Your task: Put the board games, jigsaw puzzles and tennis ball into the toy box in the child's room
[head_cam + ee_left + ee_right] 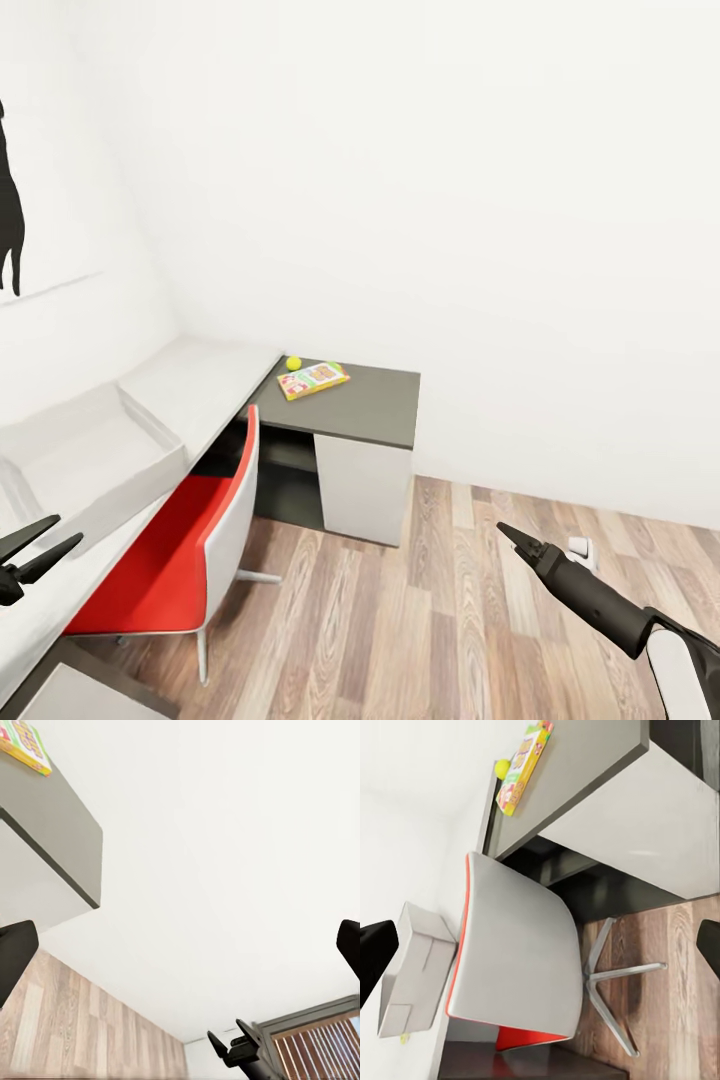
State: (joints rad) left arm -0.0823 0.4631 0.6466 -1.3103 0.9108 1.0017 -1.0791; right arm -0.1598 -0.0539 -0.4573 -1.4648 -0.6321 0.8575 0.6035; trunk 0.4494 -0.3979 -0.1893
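Nearest at the left edge, the black left gripper is hovering over the pale grey open-topped toy box, its two fingers spread apart and holding nothing. Farther back, the small yellow tennis ball is sitting just beside the flat colourful board game box, which is lying on the dark grey table with its long axis running left to right, slightly tilted. At the right, the black right gripper is hanging over the wood floor, empty, and I cannot tell how far its fingers are parting.

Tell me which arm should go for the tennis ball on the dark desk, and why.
Left, probably. The tennis ball sits at the dark desk end nearest the wall corner, on the left gripper's side. The right gripper hangs over the floor, farther across. Both are still far off.
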